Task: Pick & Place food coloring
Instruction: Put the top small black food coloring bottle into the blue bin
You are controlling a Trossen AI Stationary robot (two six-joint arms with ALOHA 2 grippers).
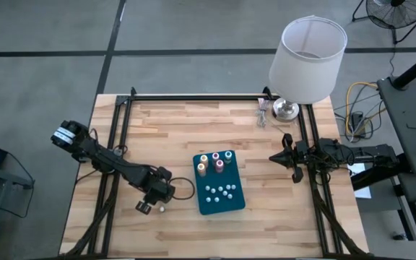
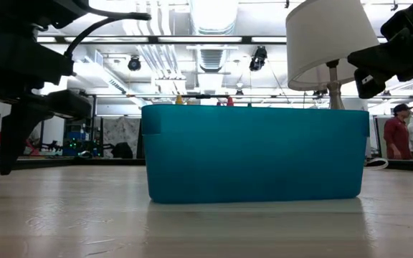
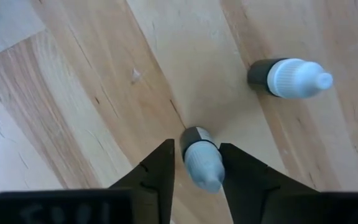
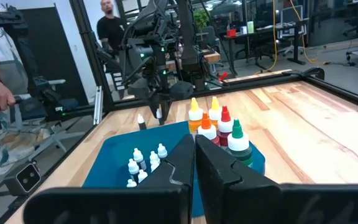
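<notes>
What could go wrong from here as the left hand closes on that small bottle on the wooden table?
1. The small whitish-grey dropper bottle stands between the left hand's dark fingers, which have not clearly clamped it; its rounded cap could slip out or tip.
2. A second whitish-grey bottle with a dark base stands upright nearby and could be nudged and tip over on the light wooden table.
3. The teal rectangular tray already holds many bottles, so placing it could knock neighbours.

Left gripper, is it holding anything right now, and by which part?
The left gripper has a small whitish-grey bottle between its fingers, around the body, but whether they clamp it cannot be told. The right gripper is shut, holding nothing.
</notes>
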